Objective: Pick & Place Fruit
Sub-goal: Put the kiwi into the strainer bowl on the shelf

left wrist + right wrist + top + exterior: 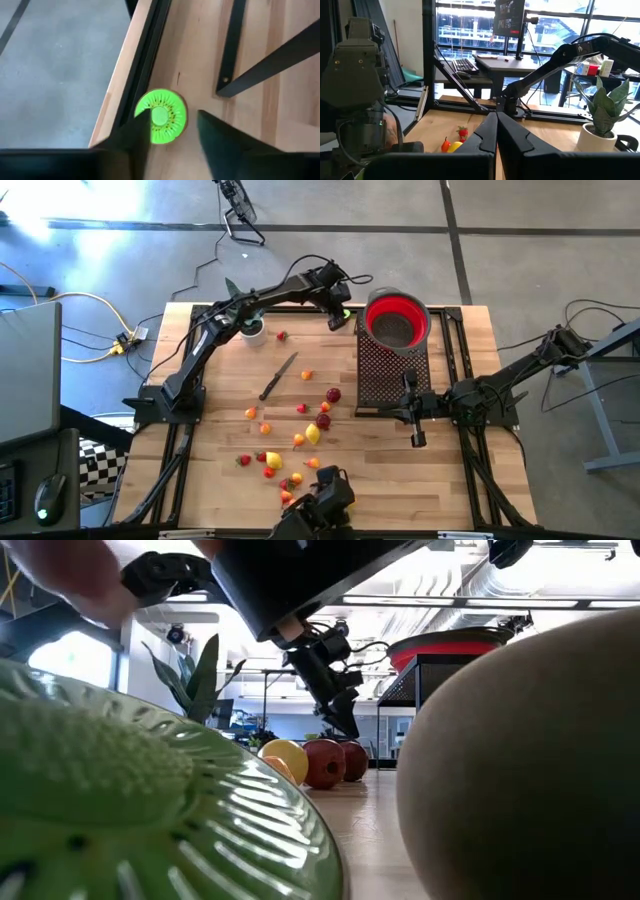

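A green kiwi slice lies flat, cut face up, on the wooden table close to its far edge, just left of the red bowl. My left gripper hovers over it, open, one finger on each side and above it; in the high view the gripper is beside the green slice. Several small red, orange and yellow fruits lie scattered over the table's middle and near side. My right gripper waits shut at the right, level, holding nothing.
The red bowl sits on a black perforated stand. A potted plant, a strawberry and a black-handled knife lie to the left. Black frame bars run along the far edge. Fruits crowd the low camera.
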### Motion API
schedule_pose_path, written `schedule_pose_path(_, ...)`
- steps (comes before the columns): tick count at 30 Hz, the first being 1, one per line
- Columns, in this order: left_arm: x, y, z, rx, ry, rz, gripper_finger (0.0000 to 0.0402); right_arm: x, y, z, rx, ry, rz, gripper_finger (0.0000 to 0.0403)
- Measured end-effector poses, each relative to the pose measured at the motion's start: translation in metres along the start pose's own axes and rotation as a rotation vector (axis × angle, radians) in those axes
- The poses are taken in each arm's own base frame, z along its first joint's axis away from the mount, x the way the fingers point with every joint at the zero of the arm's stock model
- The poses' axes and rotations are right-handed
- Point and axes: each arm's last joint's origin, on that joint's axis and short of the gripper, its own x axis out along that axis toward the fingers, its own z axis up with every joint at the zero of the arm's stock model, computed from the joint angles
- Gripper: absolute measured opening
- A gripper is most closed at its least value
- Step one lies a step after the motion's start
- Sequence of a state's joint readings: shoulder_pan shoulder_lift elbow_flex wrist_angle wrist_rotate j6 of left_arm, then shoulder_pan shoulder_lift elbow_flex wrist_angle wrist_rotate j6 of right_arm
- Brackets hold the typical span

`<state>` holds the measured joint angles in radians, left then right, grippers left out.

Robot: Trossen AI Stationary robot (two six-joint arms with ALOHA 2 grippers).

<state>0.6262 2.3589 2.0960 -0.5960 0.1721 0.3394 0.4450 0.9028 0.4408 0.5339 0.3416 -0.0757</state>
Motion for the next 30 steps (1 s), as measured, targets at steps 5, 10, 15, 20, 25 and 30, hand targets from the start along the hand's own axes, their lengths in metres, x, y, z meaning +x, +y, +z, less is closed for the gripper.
schedule_pose_path(5,0.0,0.0,0.0,0.05,0.002,0.0,0.026,0.0,0.0,0.0,0.0,0.0,0.0,0.0002)
schedule_pose_path(10,0.0,0.001,0.003,0.092,-0.03,0.013,0.0288,0.0,0.0,0.0,0.0,0.0,0.0,0.0002)
schedule_pose_path(15,0.006,0.001,-0.003,0.091,-0.029,0.013,0.0276,0.0,0.0,0.0,0.0,0.0,0.0,0.0002)
schedule_pose_path(20,0.013,-0.001,-0.011,0.088,-0.012,0.014,0.0269,0.0,0.0,0.0,0.0,0.0,0.0,0.0002)
schedule_pose_path(25,0.016,0.0,-0.011,0.092,-0.048,0.031,0.0269,0.0,0.0,0.0,0.0,0.0,0.0,0.0002)
schedule_pose_path(30,0.031,0.0,-0.02,0.081,-0.029,0.031,0.0269,0.0,0.0,0.0,0.0,0.0,-0.001,0.0002)
